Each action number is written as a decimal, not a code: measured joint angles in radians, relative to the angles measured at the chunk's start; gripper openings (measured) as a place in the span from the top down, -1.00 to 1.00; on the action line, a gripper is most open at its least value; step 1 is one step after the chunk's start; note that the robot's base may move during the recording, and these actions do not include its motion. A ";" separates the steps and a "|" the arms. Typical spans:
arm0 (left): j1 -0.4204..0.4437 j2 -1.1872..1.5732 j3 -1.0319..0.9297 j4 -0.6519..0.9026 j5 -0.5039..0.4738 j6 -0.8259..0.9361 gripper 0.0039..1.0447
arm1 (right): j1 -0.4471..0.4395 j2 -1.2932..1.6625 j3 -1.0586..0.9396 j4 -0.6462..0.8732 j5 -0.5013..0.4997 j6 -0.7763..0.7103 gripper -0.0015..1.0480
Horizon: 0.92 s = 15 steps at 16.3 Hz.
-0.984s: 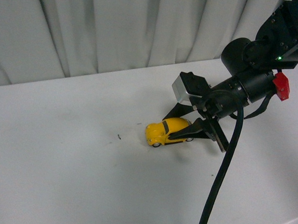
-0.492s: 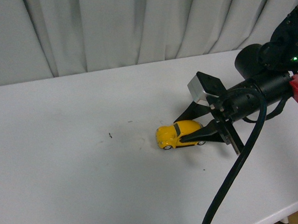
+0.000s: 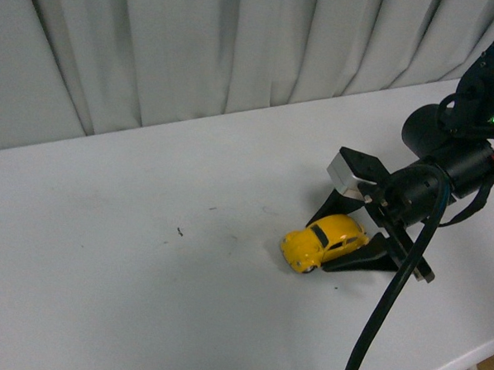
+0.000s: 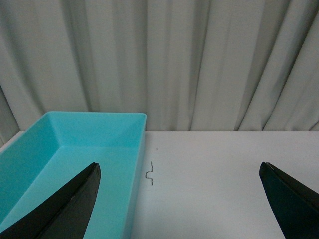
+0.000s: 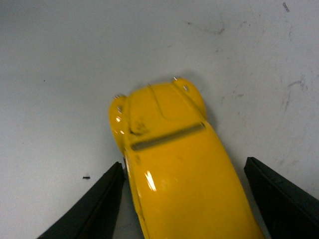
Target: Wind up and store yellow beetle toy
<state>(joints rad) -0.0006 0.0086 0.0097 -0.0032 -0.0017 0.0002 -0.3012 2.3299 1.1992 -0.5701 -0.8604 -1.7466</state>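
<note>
The yellow beetle toy (image 3: 324, 240) is a small glossy yellow car on the white table (image 3: 142, 295), right of the middle in the front view. My right gripper (image 3: 337, 244) is shut on the yellow beetle toy, its black fingers (image 3: 367, 259) on either side of the rear half, wheels on the table. In the right wrist view the toy (image 5: 174, 164) fills the space between the fingers (image 5: 94, 209), its rounded end pointing away from the wrist. My left gripper (image 4: 179, 204) is open and empty, seen only in the left wrist view, above the table.
A turquoise open bin (image 4: 65, 164) stands on the table beside the left gripper, near a grey curtain (image 4: 164, 59). A small bent wire (image 4: 149, 173) lies next to the bin. The same curtain (image 3: 196, 50) backs the table in the front view. A small dark speck (image 3: 179, 231) lies left of the toy.
My right gripper has drawn the yellow beetle toy along the table toward the right and nearer the front edge. The view has shifted with it.
</note>
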 joint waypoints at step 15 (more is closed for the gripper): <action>0.000 0.000 0.000 0.000 0.001 0.000 -0.88 | -0.001 -0.002 -0.006 0.029 0.008 0.018 -0.87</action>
<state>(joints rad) -0.0002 0.0086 0.0097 -0.0029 -0.0006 0.0002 -0.3023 2.3280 1.1934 -0.5415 -0.8520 -1.7290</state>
